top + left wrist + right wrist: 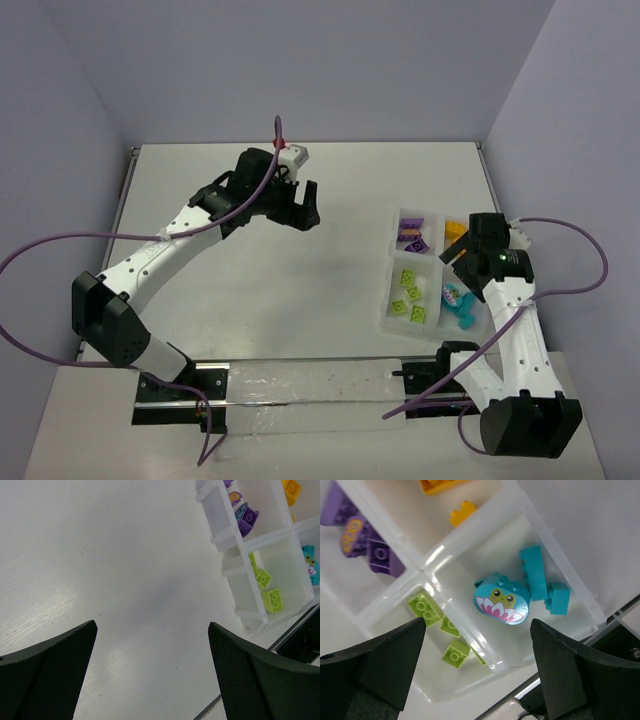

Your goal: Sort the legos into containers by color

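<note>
Table (pixel 300 300) stretch from tray (pixel 227 537) to left end effector (pixel 152 625) — right end effector (pixel 476 627) over tray — both agape, empty.

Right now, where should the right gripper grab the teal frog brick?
From straight above, the right gripper probably best pinches the teal frog brick across its studded edge and the opposite rounded edge; it lies face-up, and a long teal brick blocks one end.

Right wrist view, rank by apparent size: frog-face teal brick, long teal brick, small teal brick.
1. frog-face teal brick
2. long teal brick
3. small teal brick
All share one compartment, so depth hardly skews this.
</note>
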### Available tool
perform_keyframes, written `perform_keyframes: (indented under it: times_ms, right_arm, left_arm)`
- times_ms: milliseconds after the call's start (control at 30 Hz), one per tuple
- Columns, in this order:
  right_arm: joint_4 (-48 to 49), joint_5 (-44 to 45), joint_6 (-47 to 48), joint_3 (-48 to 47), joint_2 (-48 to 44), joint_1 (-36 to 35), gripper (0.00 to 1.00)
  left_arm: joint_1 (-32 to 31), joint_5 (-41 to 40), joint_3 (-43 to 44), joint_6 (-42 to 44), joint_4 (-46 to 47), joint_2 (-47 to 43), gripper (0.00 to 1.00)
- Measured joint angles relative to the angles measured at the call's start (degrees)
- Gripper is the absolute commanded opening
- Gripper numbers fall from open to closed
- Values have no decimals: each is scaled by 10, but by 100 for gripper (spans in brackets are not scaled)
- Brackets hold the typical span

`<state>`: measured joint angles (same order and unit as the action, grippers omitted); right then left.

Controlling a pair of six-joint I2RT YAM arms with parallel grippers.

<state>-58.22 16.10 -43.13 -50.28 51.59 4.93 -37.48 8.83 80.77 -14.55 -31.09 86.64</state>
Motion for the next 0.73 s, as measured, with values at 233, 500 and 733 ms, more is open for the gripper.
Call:
perform_keyframes:
  times_ms: [233, 500, 733]
  right_arm:
    - [64, -45, 66, -112, -1, 0, 99]
    - [149, -71, 130, -251, 80, -31, 100]
    - [212, -37, 168, -341, 170, -122, 100]
  left_arm:
    - [69, -6, 1, -26, 0, -9, 99]
    - [145, -3, 43, -71, -13, -11, 99]
    - [185, 17, 102, -103, -30, -10, 99]
